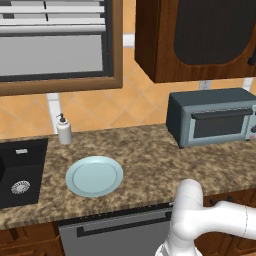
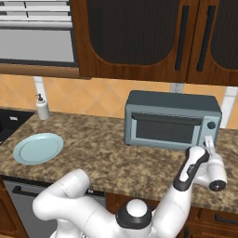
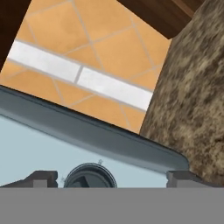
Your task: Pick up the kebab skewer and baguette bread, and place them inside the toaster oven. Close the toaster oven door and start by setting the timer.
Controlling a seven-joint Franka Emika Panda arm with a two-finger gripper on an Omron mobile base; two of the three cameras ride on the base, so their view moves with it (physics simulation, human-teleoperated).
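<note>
1. The gripper stands spread wide with nothing between its fingertips.
2. A round dark knob on the toaster oven sits just ahead, between the tips; contact is hard to judge.
3. The toaster oven door is shut, to the gripper's left in the right base view.
4. A pale blue plate lies bare, far left on the counter.
5. A soap bottle stands beyond the plate.
</note>
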